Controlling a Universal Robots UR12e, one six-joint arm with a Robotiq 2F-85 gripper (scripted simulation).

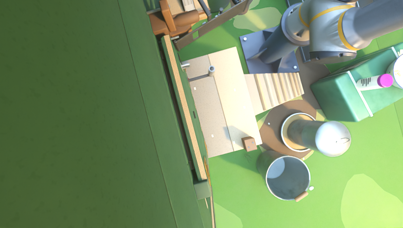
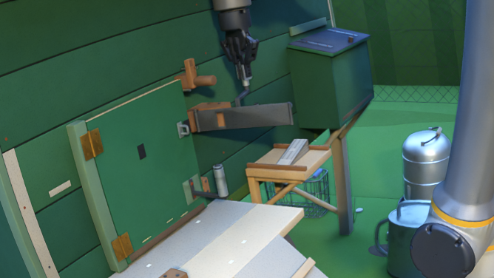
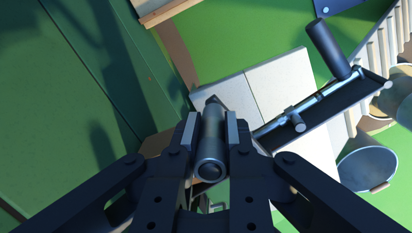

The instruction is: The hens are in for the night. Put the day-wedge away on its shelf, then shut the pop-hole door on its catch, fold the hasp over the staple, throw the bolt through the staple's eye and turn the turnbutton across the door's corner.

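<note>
On the green coop wall the pop-hole door (image 2: 144,162) stands closed in its frame, with the staple (image 2: 182,129) on its right edge. The dark hasp (image 2: 244,115) stands out from the wall, swung away from the door, carrying its bolt (image 3: 306,107) and a black bolt handle (image 3: 328,49). I grip the hasp's upright grey handle (image 3: 210,138) in my closed gripper (image 2: 245,75), coming down from above. The wooden turnbutton (image 2: 194,78) sits above the door's top right corner. The day-wedge (image 2: 294,151) lies on the small wooden shelf (image 2: 288,164) to the right.
Behind the shelf a green nest box (image 2: 331,79) stands on a post. A ramp and landing (image 1: 223,101) lie in front of the door, with a bucket (image 1: 287,176), a metal drinker (image 2: 425,162) and my arm's base (image 1: 271,50) on the grass.
</note>
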